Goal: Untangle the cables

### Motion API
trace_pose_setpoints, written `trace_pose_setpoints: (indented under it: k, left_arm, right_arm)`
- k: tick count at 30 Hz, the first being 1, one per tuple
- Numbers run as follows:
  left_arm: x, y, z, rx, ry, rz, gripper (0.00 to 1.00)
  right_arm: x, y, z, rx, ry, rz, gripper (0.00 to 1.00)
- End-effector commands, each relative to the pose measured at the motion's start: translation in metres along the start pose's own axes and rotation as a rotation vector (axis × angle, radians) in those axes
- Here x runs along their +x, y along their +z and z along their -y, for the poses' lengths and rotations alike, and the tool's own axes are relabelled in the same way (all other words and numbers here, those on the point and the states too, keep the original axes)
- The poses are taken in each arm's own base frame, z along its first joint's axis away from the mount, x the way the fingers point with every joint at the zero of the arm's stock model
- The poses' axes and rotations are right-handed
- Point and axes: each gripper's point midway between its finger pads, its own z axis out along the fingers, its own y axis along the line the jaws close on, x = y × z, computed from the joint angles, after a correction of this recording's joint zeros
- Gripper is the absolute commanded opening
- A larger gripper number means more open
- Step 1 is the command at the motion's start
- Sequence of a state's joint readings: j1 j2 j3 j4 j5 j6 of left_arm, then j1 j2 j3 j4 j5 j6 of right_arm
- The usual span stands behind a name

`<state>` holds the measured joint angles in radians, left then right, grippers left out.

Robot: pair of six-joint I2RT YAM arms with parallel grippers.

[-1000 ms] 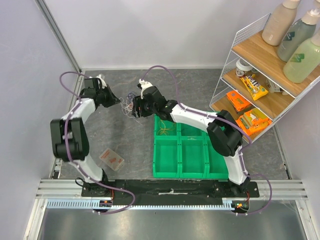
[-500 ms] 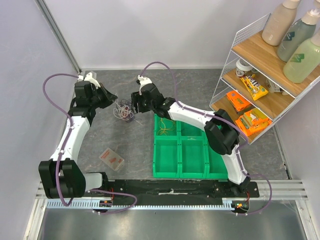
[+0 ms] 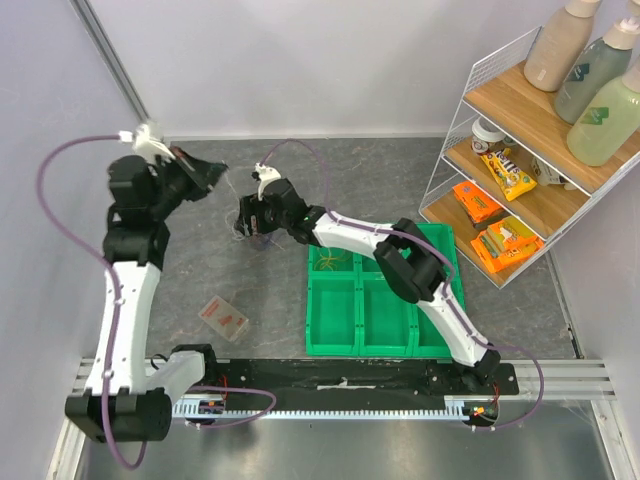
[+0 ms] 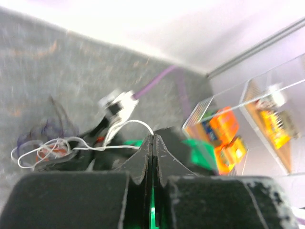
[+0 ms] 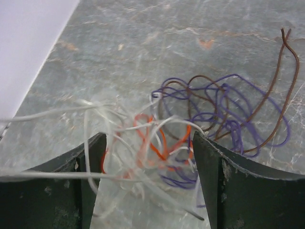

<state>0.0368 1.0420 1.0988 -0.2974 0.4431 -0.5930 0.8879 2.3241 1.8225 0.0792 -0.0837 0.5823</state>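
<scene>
left pincer: Your left pincer (image 4: pixel 152 137) has its jaws together, clamped on the white wire (image 4: pixel 136 121). It is lifted off the desk (image 3: pixel 200 260), toward the far-left corner.
right pincer: Your right pincer (image 5: pixel 148 138) has its jaws apart, straddling the pile low over the desk. Strands lie between the fingers but nothing is pinched.
cables: The cables (image 3: pixel 250 228) sit in one clump on the far half of the desk, near the far-left corner of the green tray (image 3: pixel 312 300) and between the two pincers.
done: One yellow wire (image 3: pixel 330 262) lies alone in the tray's far-left compartment, which looks like a finished piece. The white wire is part-way drawn out, running from the left jaws back into the clump.
left: The white wire's far end loops through the orange wire (image 5: pixel 159 148), so it isn't free yet. The purple wire (image 5: pixel 224 107) and brown wire (image 5: pixel 296 67) are knotted together on the right side of the clump. Only the brown wire's tail sticks out clear.
progress: Early to middle, I'd judge, with most strands not yet separated.
next: You'll likely need the right pincer to pin the orange and purple mass down while the left draws the white wire out.
risk: The whole clump may lift with the white wire if nothing holds it down.
unclear: The white strands are blurred in the right wrist view, so I can't count them.
</scene>
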Motion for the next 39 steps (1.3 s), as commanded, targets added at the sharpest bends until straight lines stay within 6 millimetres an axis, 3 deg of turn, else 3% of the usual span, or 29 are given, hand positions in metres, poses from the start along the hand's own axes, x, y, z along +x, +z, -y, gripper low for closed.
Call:
trace_pose_setpoints:
  k: [1,4,7,12,16,19,22,25,27,29,32,36,39]
  left_arm:
    - [-0.101,-0.08,0.096,0.096,0.083,0.306,0.02]
    - [-0.142,-0.13,0.141,0.132,0.134,0.447,0.02]
    - [-0.166,-0.165,0.177,0.194,0.155,0.525,0.02]
    - [-0.187,-0.181,0.209,0.273,0.16,0.562,0.02]
    - [-0.18,-0.172,0.216,0.323,0.193,0.503,0.02]
    - [-0.153,-0.127,0.169,0.208,0.174,0.369,0.03]
    - [-0.099,-0.071,0.096,0.066,0.119,0.193,0.4]
    - [-0.043,-0.023,0.02,-0.075,0.099,0.039,0.53]
    - [-0.015,0.002,-0.011,-0.105,0.084,-0.049,0.55]
    - [0.009,0.027,-0.03,-0.086,0.042,-0.132,0.54]
    - [0.04,0.063,-0.047,-0.025,-0.03,-0.257,0.48]
    - [0.05,0.104,-0.07,-0.064,-0.017,-0.303,0.48]
    - [0.071,0.136,-0.07,-0.098,0.036,-0.361,0.49]
  right_arm:
    - [-0.028,0.019,0.029,0.153,0.062,0.09,0.8]
    - [-0.041,0.023,0.046,0.187,0.081,0.122,0.79]
    - [-0.041,0.028,0.056,0.196,0.058,0.119,0.8]
    - [-0.042,0.03,0.081,0.236,0.012,0.104,0.82]
    - [-0.047,0.021,0.081,0.215,-0.052,0.059,0.81]
    - [-0.052,-0.005,0.072,0.198,-0.048,0.038,0.8]
    - [-0.059,-0.034,0.064,0.15,0.037,0.017,0.81]
    - [-0.061,-0.058,0.056,0.107,0.029,-0.005,0.84]
    - [-0.063,-0.07,0.055,0.088,0.031,-0.007,0.84]
    - [-0.065,-0.076,0.056,0.06,0.069,-0.001,0.82]
    - [-0.069,-0.079,0.057,0.04,0.098,0.01,0.71]
    - [-0.065,-0.08,0.057,0.028,0.102,0.003,0.6]
    - [-0.062,-0.081,0.064,0.04,0.111,0.005,0.58]
